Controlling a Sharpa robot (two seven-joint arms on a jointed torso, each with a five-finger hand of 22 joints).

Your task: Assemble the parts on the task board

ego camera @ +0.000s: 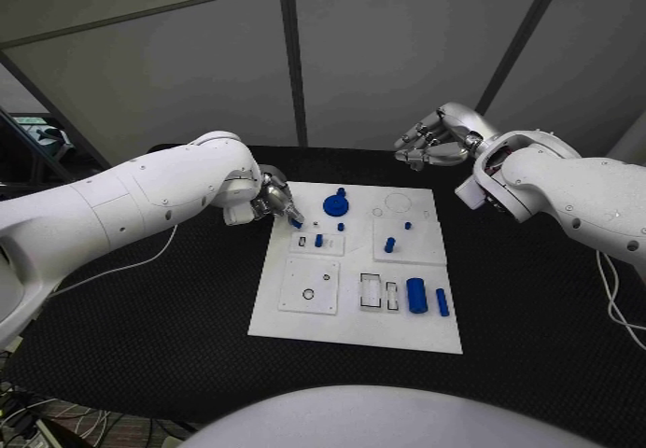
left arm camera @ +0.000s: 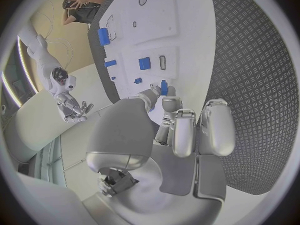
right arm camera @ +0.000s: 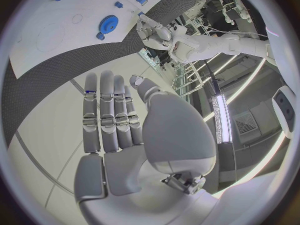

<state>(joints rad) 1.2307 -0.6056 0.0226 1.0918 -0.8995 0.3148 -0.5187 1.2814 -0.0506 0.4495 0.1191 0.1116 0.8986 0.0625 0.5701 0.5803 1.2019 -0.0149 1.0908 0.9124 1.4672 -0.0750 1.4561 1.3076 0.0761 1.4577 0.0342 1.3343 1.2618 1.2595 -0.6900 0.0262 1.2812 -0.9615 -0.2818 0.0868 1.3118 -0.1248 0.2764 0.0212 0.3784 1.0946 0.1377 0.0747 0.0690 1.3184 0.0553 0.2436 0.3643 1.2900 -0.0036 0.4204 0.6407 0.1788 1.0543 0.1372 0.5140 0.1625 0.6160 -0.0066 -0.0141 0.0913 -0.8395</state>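
The white task board (ego camera: 353, 317) lies mid-table with several blue parts on it: a gear (ego camera: 335, 205), an upright peg (ego camera: 389, 245), a cylinder (ego camera: 416, 295) and a thin bar (ego camera: 442, 301). My left hand (ego camera: 274, 200) hovers over the board's far left corner and pinches a small blue peg (ego camera: 295, 222) between thumb and a finger. The left wrist view shows that peg (left arm camera: 164, 87) at the fingertips of the left hand (left arm camera: 181, 130), above the board (left arm camera: 187, 15). My right hand (ego camera: 433, 140) is raised beyond the board's far right corner and holds nothing; its fingers (right arm camera: 106, 110) are extended side by side.
A raised square plate (ego camera: 311, 284) with two round holes sits on the board's near left, with rectangular slots (ego camera: 371, 290) beside it. The black mat (ego camera: 161, 317) surrounds the board. A white cable (ego camera: 134, 263) trails over the mat on the left.
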